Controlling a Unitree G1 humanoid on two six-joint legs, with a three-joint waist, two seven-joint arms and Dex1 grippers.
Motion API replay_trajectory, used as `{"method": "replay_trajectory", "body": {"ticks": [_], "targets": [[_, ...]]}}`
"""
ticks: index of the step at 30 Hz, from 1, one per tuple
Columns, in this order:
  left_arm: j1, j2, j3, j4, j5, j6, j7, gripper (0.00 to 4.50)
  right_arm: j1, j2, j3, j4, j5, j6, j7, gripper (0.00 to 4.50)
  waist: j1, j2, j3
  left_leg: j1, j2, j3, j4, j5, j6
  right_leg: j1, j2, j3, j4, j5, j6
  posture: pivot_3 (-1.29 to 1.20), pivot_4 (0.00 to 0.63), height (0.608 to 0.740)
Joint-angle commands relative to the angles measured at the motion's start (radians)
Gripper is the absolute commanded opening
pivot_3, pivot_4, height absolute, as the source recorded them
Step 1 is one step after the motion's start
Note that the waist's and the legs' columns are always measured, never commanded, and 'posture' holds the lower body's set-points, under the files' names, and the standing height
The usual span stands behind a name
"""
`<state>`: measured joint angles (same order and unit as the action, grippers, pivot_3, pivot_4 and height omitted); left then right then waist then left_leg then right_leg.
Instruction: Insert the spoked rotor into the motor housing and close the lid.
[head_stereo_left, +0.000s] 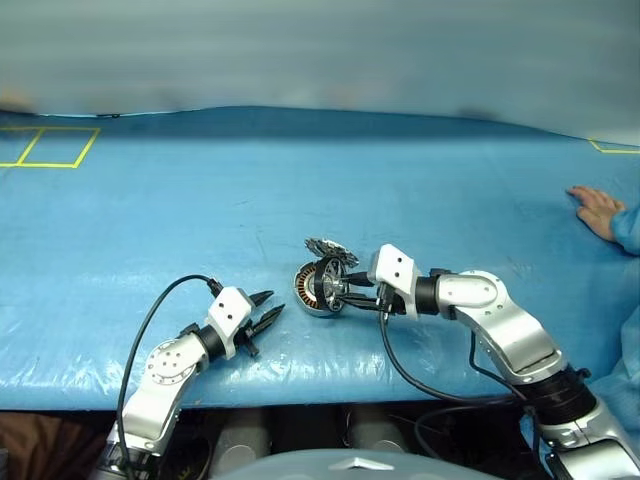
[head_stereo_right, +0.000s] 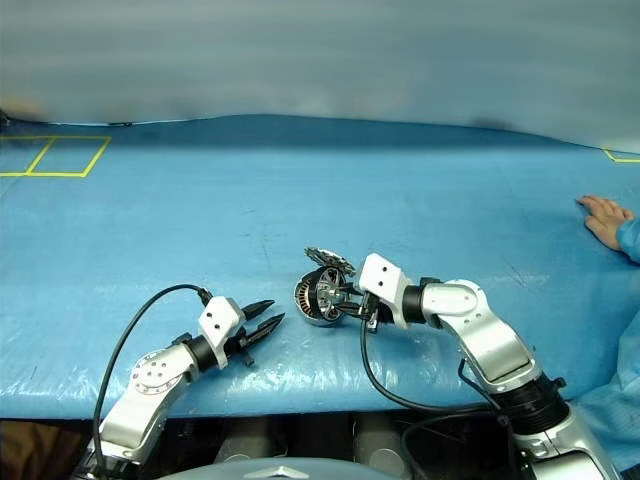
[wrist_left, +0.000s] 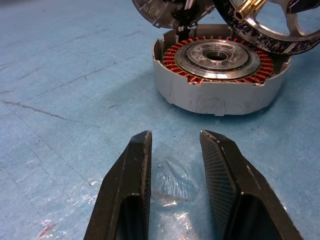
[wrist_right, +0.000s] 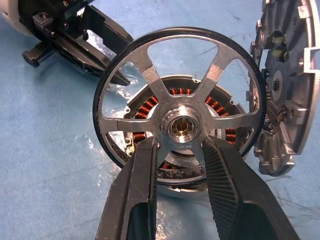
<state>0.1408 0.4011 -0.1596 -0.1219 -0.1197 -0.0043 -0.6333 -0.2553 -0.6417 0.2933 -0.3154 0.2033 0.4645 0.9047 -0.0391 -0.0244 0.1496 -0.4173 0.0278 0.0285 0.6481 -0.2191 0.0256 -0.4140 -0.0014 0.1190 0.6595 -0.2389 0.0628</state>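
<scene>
Right fingers (wrist_right: 142, 175) clamp the six-spoked silver, dark-rimmed rotor (wrist_right: 180, 97) by its hub; left gripper (wrist_left: 175, 150) gapes empty.

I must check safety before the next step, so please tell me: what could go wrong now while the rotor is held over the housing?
1. The right gripper pinches the spoked rotor only by its hub; it might slip or tilt.
2. The rotor hangs tilted above the motor housing, so it may jam on the copper windings.
3. The open lid stands close beside the rotor's rim and might be knocked.
</scene>
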Motion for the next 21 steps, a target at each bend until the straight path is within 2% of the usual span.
{"method": "replay_trajectory", "body": {"ticks": [1, 21], "targets": [[0.002, -0.006, -0.004, -0.028, 0.003, -0.009, 0.005, 1.62, -0.021, -0.016, 0.003, -0.021, -0.019, -0.015, 0.015, 1.15, 0.001, 0.0, 0.0, 0.0, 0.0, 0.0, 0.0, 0.0, 0.0, 0.0, 0.0, 0.0, 0.0, 0.0, 0.0, 0.0, 0.15, 0.74], [0.028, -0.032, -0.016, -0.028, 0.01, -0.014, 0.03, 1.62, -0.095, -0.071, 0.087, -0.047, -0.174, -0.025, 0.054, 1.15, 0.001, 0.0, 0.0, 0.0, 0.0, 0.0, 0.0, 0.0, 0.0, 0.0, -0.001, 0.0, 0.0, 0.0, 0.0, 0.0, 0.15, 0.74]]}}
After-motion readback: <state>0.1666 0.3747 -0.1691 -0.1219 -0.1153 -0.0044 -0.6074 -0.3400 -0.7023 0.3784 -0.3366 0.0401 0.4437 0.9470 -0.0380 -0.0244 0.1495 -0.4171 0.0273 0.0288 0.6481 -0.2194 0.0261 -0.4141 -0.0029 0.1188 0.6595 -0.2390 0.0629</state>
